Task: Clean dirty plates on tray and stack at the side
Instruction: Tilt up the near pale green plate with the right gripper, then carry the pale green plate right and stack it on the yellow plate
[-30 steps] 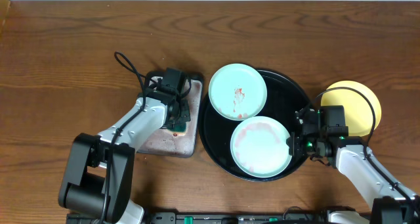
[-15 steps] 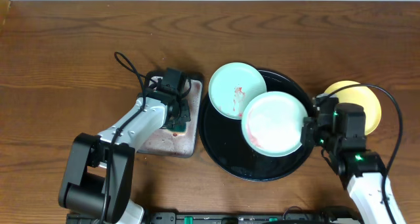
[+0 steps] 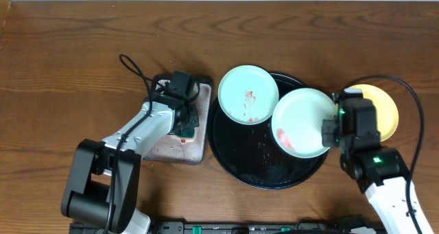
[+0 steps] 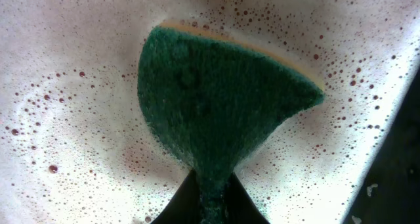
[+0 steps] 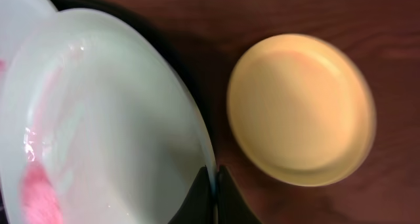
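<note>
The right fingers clamp the rim of the smeared mint plate, held over the tray at its right edge; the yellow plate lies on the surface just to its right; the left fingers pinch the sponge.

Nearer plate now aloft, farther right

The green sponge sits right at the tips of the left pincer. It is squeezed thin there and spreads out wide farther away. A thin orange strip shows along its far edge. Under the left pincer lies a small tray with a pale, wet inside, full of tiny bubbles and little red dots. The small tray rests on a brown wooden tabletop.
</note>
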You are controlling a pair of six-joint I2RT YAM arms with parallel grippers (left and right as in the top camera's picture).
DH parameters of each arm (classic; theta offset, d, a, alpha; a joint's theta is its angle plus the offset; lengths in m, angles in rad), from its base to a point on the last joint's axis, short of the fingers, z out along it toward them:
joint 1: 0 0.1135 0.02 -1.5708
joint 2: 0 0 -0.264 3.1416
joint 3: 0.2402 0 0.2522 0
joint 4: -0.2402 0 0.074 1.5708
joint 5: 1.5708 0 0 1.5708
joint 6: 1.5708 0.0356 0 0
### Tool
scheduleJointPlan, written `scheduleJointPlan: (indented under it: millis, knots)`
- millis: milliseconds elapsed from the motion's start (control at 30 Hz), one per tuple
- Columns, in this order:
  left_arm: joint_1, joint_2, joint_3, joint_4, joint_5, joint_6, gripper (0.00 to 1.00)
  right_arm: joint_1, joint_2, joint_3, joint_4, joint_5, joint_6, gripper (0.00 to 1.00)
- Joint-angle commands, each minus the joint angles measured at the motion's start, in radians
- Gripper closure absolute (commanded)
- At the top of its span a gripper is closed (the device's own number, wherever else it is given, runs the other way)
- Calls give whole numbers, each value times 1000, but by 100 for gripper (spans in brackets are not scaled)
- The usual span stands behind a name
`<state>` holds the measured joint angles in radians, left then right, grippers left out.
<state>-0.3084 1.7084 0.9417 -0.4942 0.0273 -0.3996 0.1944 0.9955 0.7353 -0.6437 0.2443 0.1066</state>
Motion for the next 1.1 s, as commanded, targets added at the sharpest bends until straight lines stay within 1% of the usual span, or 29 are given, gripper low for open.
scheduleJointPlan:
  millis: [0, 133, 300, 467, 500, 533, 667, 867, 1067]
  knots:
    - [3, 46, -39, -12, 14, -6, 89, 135, 47, 85, -45, 337, 38, 99]
    - [3, 46, -39, -13, 14, -6, 90, 262, 77, 103, -53, 533, 33, 99]
    - [3, 46, -39, -13, 14, -6, 90, 408, 138, 103, -35, 649, -31, 99]
    - [3, 46, -39, -13, 14, -6, 90, 514, 212, 103, 17, 779, -145, 99]
    - [3, 46, -39, -13, 14, -6, 90, 558, 237, 103, 46, 878, -176, 99]
    - [3, 46, -39, -13, 14, -6, 90, 583, 247, 103, 65, 931, -192, 99]
    - [3, 46, -39, -12, 14, -6, 90, 676, 267, 103, 160, 1083, -285, 99]
    - [3, 46, -39, -13, 14, -6, 90, 743, 268, 103, 299, 1143, -402, 99]
    - [3, 46, -39, -16, 14, -5, 90, 743, 268, 103, 330, 1143, -418, 99]
